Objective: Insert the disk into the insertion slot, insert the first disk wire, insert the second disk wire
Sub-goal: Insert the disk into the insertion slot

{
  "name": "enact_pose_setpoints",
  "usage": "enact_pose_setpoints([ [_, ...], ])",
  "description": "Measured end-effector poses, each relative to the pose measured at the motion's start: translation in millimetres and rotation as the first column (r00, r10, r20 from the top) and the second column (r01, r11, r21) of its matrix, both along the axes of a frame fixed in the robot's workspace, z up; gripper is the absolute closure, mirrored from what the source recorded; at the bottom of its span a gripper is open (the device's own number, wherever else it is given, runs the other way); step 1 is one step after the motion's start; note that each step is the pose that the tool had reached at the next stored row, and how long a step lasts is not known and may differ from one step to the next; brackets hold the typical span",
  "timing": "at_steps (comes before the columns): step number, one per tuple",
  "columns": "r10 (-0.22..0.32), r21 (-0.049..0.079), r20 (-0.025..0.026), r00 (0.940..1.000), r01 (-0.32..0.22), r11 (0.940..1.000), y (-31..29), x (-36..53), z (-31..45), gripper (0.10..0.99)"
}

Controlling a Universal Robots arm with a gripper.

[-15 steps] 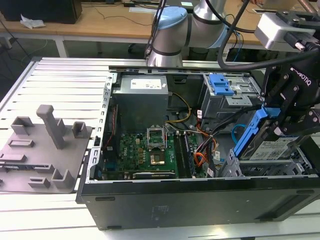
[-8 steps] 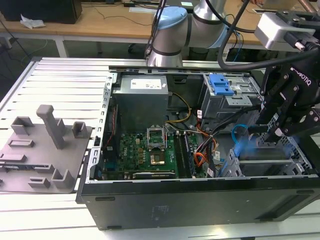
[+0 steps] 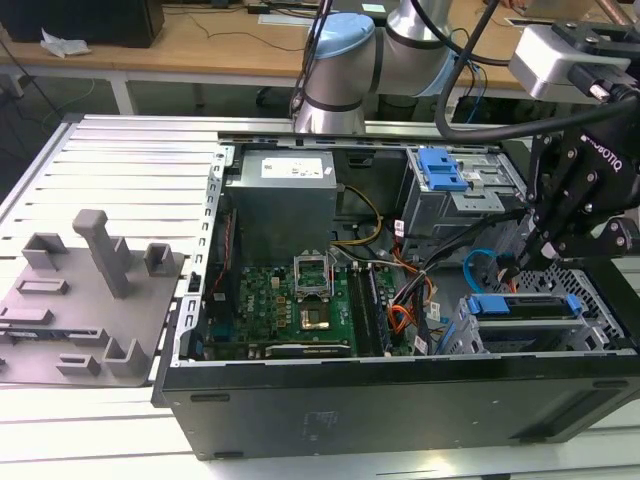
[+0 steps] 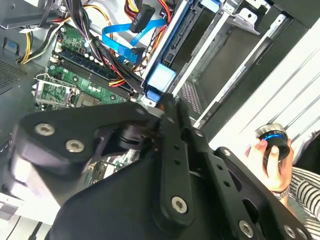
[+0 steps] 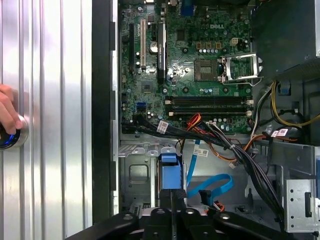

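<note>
The disk, black in a bright blue frame, lies in the insertion slot, the low grey cage at the exterior view's right end of the open computer case. My gripper hangs just above the disk, fingers slightly apart and closing. In both wrist views its tips are at the end of the blue frame handle; I cannot tell whether they touch it. The second disk wire, a flat light-blue cable, loops beside the cage. Which cable is the first disk wire I cannot tell.
A taller grey bay with a blue latch stands behind the cage. Orange and black wire bundles run between the motherboard and the cage. A person's hand holds a round knob on the slatted metal table outside the case.
</note>
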State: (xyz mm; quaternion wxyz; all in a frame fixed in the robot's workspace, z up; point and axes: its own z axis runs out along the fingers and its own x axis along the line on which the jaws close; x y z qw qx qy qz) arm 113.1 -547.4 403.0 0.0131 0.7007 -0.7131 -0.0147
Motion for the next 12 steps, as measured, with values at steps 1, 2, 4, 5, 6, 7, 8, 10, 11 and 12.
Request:
enact_pose_setpoints([
  [1,0.0,0.0,0.0,1.0,0.0,1.0,0.0,0.0,0.0,0.969],
  [2,0.0,0.0,0.0,1.0,0.0,1.0,0.0,0.0,0.0,0.969],
  [4,0.0,0.0,0.0,1.0,0.0,1.0,0.0,0.0,-0.1,0.98],
  [5,0.0,0.0,0.0,1.0,0.0,1.0,0.0,0.0,-0.1,0.98],
  [6,0.0,0.0,0.0,1.0,0.0,1.0,0.0,0.0,-0.1,0.98],
  [7,0.0,0.0,0.0,1.0,0.0,1.0,0.0,0.0,-0.1,0.98],
  [8,0.0,0.0,0.0,1.0,0.0,1.0,0.0,0.1,-0.1,0.98],
  [10,0.0,0.0,-0.001,1.0,0.0,1.0,0.1,7.8,-0.1,0.98],
  [11,0.0,0.0,-0.0023,1.0,0.0,1.0,0.1,14.0,-0.2,0.98],
  [12,0.0,0.0,-0.0028,1.0,0.0,1.0,0.2,16.9,-1.6,0.98],
])
